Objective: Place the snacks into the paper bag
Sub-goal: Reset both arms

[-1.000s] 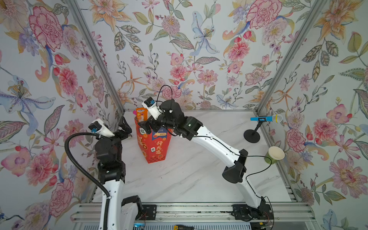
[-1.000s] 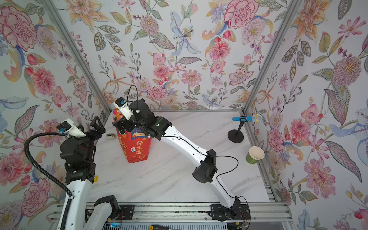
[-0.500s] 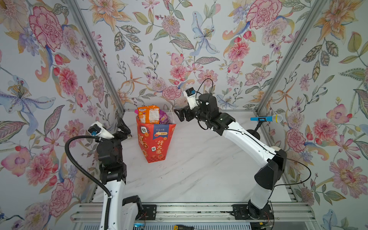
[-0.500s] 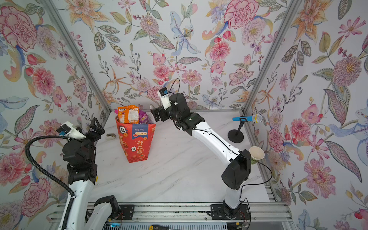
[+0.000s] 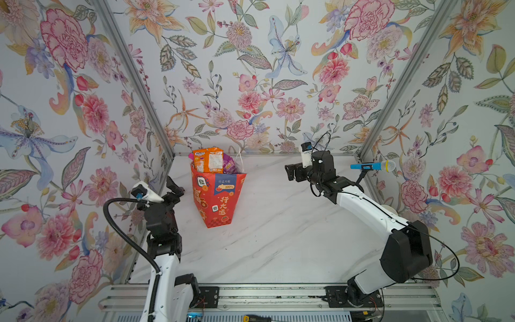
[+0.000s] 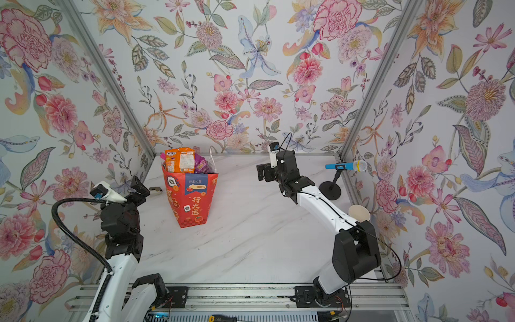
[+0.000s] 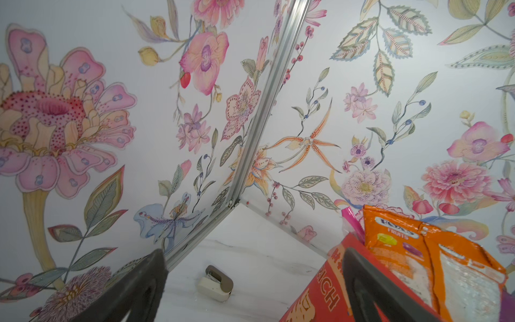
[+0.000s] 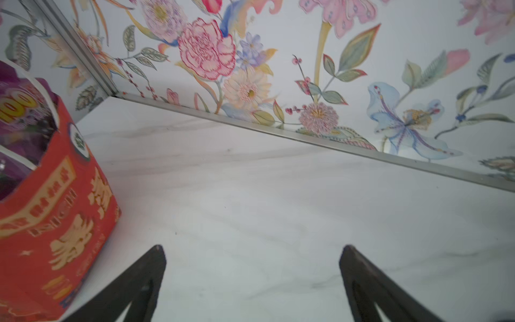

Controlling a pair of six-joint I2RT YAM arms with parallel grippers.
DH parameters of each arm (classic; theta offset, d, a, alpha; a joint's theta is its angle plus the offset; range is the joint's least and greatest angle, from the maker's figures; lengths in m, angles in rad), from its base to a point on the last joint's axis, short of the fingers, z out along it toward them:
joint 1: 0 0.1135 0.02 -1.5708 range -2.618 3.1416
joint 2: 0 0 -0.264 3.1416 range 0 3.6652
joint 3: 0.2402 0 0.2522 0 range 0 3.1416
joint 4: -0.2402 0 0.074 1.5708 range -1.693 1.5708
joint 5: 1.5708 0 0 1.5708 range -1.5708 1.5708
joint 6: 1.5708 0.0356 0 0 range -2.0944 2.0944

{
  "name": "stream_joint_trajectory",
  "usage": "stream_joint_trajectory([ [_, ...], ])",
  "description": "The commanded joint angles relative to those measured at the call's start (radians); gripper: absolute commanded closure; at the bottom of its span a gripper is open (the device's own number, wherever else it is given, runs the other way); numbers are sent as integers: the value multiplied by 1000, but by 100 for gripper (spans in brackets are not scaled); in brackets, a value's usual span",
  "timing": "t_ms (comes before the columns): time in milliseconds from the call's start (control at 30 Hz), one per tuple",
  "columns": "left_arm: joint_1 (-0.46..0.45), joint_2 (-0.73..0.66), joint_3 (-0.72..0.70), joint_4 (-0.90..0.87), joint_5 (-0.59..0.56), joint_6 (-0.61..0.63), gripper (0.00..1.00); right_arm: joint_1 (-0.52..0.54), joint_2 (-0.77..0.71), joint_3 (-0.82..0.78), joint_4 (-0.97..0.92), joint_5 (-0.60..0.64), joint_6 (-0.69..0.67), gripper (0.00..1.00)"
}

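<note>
**Loading judged complete**

Left tool, jaws apart and empty, stands near the red paper bag's left side. The bag sits upright on the marble worktop, holding the snacks. An orange Fox's Fruits packet and a purple packet protrude above its rim, apparently overfilled. Right tool, jaws apart and empty, hangs well apart from the bag, presumably with nothing left to carry.

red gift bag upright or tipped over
Upright: the red gift bag stands on its base on the table, mouth up, snack packets poking out.
</note>
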Motion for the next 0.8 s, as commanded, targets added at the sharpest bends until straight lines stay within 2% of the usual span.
stream_joint_trajectory([
  [0, -85, 11, -77, 153, -162, 133, 1, -62, -101, -135, 123, 70, -66, 1],
  [100, -151, 17, -132, 192, -256, 237, 1, -112, -180, -283, 210, 96, -86, 1],
  [367, -151, 4, -298, 327, -298, 256, 1, -211, -251, -527, 381, 165, -105, 1],
  [767, -153, 148, -465, 643, -277, 275, 1, -221, -177, -657, 616, 193, -145, 1],
])
